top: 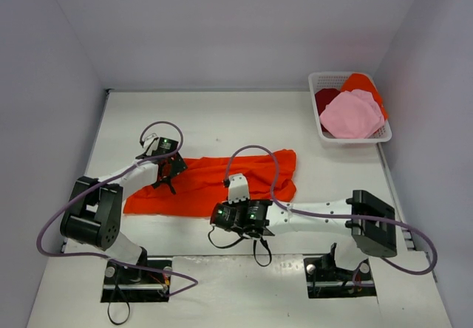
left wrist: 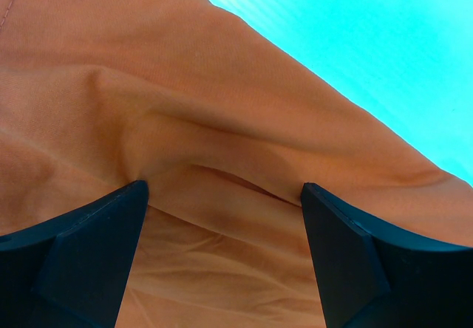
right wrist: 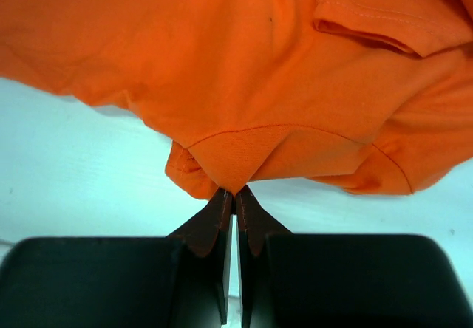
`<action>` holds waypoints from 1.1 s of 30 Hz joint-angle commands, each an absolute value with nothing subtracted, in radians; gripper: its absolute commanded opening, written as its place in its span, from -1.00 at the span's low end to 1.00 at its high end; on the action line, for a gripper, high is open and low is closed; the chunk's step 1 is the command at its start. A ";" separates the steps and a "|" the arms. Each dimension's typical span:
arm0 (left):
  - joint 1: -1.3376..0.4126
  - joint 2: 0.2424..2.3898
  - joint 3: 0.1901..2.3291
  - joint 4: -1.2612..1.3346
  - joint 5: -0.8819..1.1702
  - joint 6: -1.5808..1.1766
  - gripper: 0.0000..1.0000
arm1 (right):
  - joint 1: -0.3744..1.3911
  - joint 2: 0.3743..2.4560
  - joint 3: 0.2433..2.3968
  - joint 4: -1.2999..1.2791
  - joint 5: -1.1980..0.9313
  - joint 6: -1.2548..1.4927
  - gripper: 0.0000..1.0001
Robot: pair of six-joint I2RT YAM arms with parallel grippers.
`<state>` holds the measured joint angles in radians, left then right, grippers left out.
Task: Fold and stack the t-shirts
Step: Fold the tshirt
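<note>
Orange-red t-shirt (top: 199,188) lies spread but wrinkled mid-worktop (top: 244,121), long axis 9-to-3 o'clock, cloth bunched at 3. Right fingers (right wrist: 222,221) pinch tight on a seamed edge at its 6 o'clock side. Left fingers (left wrist: 89,254) stand wide, tips on cloth nr the 9 end. Pink t-shirt (top: 351,115), dark red t-shirt (top: 325,97) & orange t-shirt (top: 362,83) sit in basket (top: 355,140) at 1 o'clock.

We find the counter (top: 222,114) white and flat. A bright orange-red t-shirt (top: 199,188) lies directly on it near the middle, drawn out crosswise in a rumpled band with its right end bunched and folded over. A white lattice basket (top: 318,117) stands on the far right corner, and the left base plate (top: 137,276) and right base plate (top: 341,275) sit at the near edge.
</note>
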<state>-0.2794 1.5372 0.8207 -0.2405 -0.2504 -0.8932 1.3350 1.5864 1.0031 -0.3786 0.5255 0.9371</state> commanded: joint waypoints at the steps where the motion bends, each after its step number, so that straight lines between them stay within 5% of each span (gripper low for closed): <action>1: -0.272 1.509 0.816 -0.216 -0.253 -0.888 0.59 | 1.347 1.470 0.994 -0.416 0.529 0.934 -1.00; 24: -0.272 1.500 0.815 -0.221 -0.250 -0.887 0.59 | 1.414 1.315 0.862 -0.433 0.354 0.985 -0.96; 28: -0.272 1.502 0.811 -0.218 -0.247 -0.890 0.59 | 1.413 1.388 0.862 -0.433 0.367 0.986 0.27; 31: -0.272 1.503 0.811 -0.218 -0.248 -0.887 0.59 | 1.420 1.439 0.870 -0.433 0.391 0.988 0.65; 33: -0.272 1.503 0.811 -0.218 -0.252 -0.884 0.59 | 1.424 1.454 0.871 -0.433 0.414 1.002 0.69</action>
<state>-0.2794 1.5368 0.8131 -0.2302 -0.2470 -0.8928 1.4117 1.4315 0.8577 -0.4183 0.3542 0.9733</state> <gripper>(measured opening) 0.796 0.838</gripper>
